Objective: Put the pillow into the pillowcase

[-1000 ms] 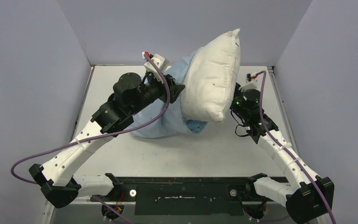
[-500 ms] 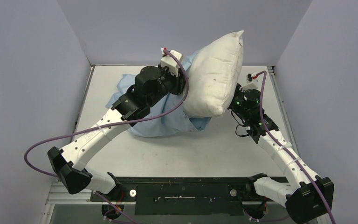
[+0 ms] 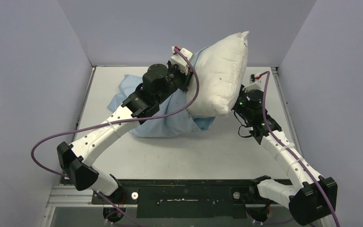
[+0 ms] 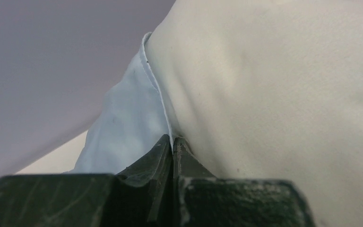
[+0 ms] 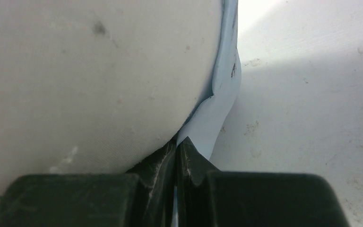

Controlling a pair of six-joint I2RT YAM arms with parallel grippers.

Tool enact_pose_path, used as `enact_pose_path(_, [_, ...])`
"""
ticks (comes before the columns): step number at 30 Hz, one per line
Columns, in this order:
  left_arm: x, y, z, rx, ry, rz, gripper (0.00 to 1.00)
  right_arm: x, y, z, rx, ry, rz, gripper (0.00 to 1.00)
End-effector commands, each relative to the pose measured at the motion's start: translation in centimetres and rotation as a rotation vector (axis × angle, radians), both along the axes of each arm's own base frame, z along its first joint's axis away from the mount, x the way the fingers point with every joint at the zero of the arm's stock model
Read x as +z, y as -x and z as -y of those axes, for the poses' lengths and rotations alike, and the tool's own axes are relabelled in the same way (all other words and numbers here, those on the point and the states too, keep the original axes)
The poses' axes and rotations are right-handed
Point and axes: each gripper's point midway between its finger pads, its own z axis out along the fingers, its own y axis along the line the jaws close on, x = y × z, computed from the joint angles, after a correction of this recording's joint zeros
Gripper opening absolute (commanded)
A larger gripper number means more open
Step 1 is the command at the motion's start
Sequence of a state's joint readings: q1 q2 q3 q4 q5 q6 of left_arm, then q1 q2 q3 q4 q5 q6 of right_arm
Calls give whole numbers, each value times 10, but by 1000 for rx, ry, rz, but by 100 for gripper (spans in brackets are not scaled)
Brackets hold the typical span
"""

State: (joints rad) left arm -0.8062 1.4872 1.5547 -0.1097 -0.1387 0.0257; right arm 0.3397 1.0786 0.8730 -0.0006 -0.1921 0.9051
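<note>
Our left gripper (image 4: 172, 142) has just closed on the pillowcase (image 3: 170, 126) hem at the upright pillow's (image 3: 220, 75) left flank; our right gripper (image 5: 176, 144) pinches the hem at its right. Both edges held, we can likely pull the case upward.

The flat, white rectangular bench (image 3: 194, 151) is matte and, seen close in the right wrist view, flecked with small grey scuffs and specks. A thin, light blue, wrinkled fabric pillowcase (image 3: 158, 126) lies on its far half, left of centre. Its lower folds spread limp on the surface while its upper part rises off it. A black metal rail (image 3: 189, 191) runs along the near edge. Pale lilac walls (image 3: 28, 71) close in the left, far and right sides.
</note>
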Motion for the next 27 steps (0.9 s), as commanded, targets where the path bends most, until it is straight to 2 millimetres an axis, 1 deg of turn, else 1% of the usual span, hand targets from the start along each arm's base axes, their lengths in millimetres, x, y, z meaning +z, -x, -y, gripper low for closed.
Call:
enact_pose_path(1, [93,14,-2,-42,193,198,0,103,-20,5,-16,-125,238,0])
enact_pose_path(2, [113,14,-8,-1,234,218,0,118,-25,9,-21,-131,263,0])
enact_pose_path(3, [131,19,-13,31,284,207,0,165,-25,14,-32,-136,356,0])
enact_pose_path(4, [148,29,-14,32,342,193,0,196,-27,20,-64,-127,410,0])
enact_pose_path(5, [160,45,-9,0,386,174,0,221,-27,28,-104,-122,453,0])
enact_pose_path(6, [166,60,-6,-43,426,148,0,245,-24,37,-143,-124,491,0])
enact_pose_path(7, [174,78,-2,-102,477,141,0,266,-21,45,-172,-129,524,0])
enact_pose_path(8, [182,94,-1,-153,526,146,0,280,-18,52,-190,-130,547,0])
enact_pose_path(9, [189,104,-3,-189,561,157,0,292,-12,55,-194,-132,572,0])
enact_pose_path(10, [195,107,-6,-198,578,163,0,296,-6,50,-167,-134,582,0])
enact_pose_path(11, [203,103,-12,-168,577,173,0,292,0,40,-123,-141,579,0])
enact_pose_path(12, [210,92,-21,-108,566,189,0,282,8,24,-70,-152,563,0])
enact_pose_path(13, [223,80,-35,-39,586,206,0,268,16,6,-27,-152,539,0])
enact_pose_path(14, [227,68,-42,-2,606,204,0,252,26,-14,10,-146,520,0])
enact_pose_path(15, [229,61,-47,3,637,194,0,238,34,-29,29,-145,503,0])
enact_pose_path(16, [231,60,-49,-19,662,183,0,226,37,-39,37,-143,484,0])
enact_pose_path(17, [234,67,-46,-64,682,177,0,229,36,-42,19,-147,492,0])
enact_pose_path(18, [234,80,-38,-132,696,169,0,239,33,-41,7,-135,510,0])
enact_pose_path(20, [231,109,-26,-245,716,139,0,279,22,-29,-63,-91,568,0])
enact_pose_path(21, [227,122,-21,-286,716,120,0,290,10,-23,-98,-61,573,0])
enact_pose_path(22, [222,133,-16,-324,716,101,0,314,4,-14,-122,-65,610,0])
enact_pose_path(23, [217,142,-12,-362,714,82,0,332,-4,-6,-135,-77,638,0])
enact_pose_path(24, [212,147,-10,-386,718,65,0,352,-8,2,-143,-99,669,0])
enact_pose_path(25, [209,149,-9,-393,727,54,0,368,-14,11,-165,-114,683,0])
enact_pose_path(26, [208,152,-8,-412,724,57,0,381,-13,13,-156,-119,705,0])
enact_pose_path(27, [208,150,-9,-400,716,72,0,390,-13,14,-158,-123,721,0])
